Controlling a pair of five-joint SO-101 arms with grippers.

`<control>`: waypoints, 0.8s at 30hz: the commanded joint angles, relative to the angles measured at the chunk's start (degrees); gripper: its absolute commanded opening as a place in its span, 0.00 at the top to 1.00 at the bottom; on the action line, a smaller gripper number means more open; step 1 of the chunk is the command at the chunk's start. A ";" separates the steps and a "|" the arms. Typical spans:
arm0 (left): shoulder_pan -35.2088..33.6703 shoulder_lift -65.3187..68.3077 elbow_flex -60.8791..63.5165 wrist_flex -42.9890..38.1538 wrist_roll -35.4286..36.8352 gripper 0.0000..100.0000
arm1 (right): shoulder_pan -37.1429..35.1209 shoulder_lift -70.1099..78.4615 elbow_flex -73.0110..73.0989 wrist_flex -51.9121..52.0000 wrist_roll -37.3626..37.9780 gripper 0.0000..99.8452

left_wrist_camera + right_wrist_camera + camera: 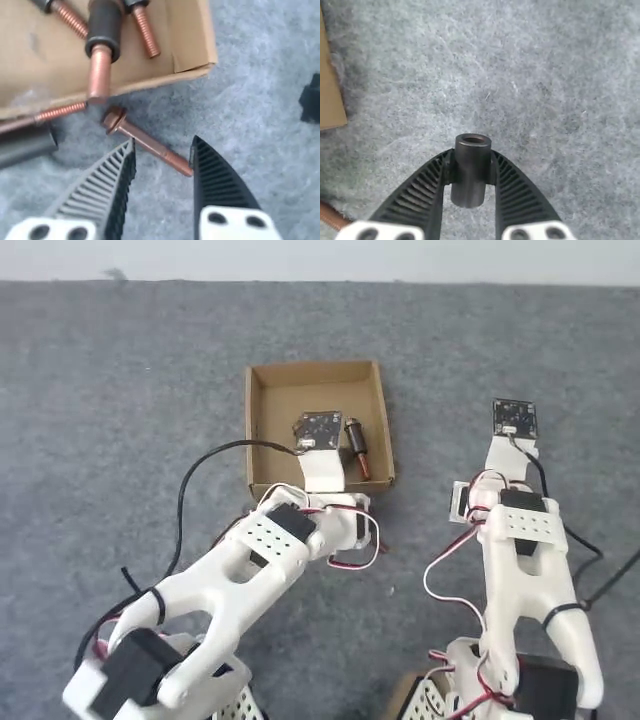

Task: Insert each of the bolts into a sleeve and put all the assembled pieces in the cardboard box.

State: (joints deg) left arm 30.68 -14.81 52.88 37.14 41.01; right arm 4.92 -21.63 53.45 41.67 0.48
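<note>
- From above we see the cardboard box [252, 430] on the grey counter [120, 390], an assembled piece [357, 450] inside.
- The left wrist view gives us the left hand [162, 144] partly open, a bolt [150, 146] lying between its fingers just outside the box.
- The right wrist view has the right hand [472, 159] clamping a black sleeve [471, 185].

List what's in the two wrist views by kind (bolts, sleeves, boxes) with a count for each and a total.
Bolts: 5
Sleeves: 5, three of them cut off at the frame edge
Box: 1
Total: 11
</note>
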 commanded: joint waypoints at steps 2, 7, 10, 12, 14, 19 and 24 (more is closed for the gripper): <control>0.18 -2.73 -0.22 0.09 6.24 0.83 | -0.40 -2.95 -1.14 -0.92 1.23 0.99; 0.18 4.22 -2.95 -0.26 9.05 0.83 | -0.40 -2.95 -1.14 -0.92 1.23 0.99; 0.09 9.41 -5.93 -0.18 9.05 0.83 | -0.40 -2.95 -1.14 -0.92 1.23 0.99; 0.09 11.60 -7.34 -0.18 9.05 0.83 | -0.40 -2.95 -1.14 -0.92 1.23 0.99; 0.09 12.22 -8.04 -0.18 9.05 0.83 | -0.40 -2.95 -1.14 -0.92 1.23 0.99; -1.32 12.75 -8.57 -0.44 11.34 0.83 | -0.40 -2.95 -1.14 -0.92 1.23 0.99; -3.52 16.26 -11.03 -0.18 11.87 0.83 | -0.48 -2.95 -1.14 -0.92 1.23 0.99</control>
State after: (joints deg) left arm 28.04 0.22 45.23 37.14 52.09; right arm 5.10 -21.63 53.45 41.67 0.48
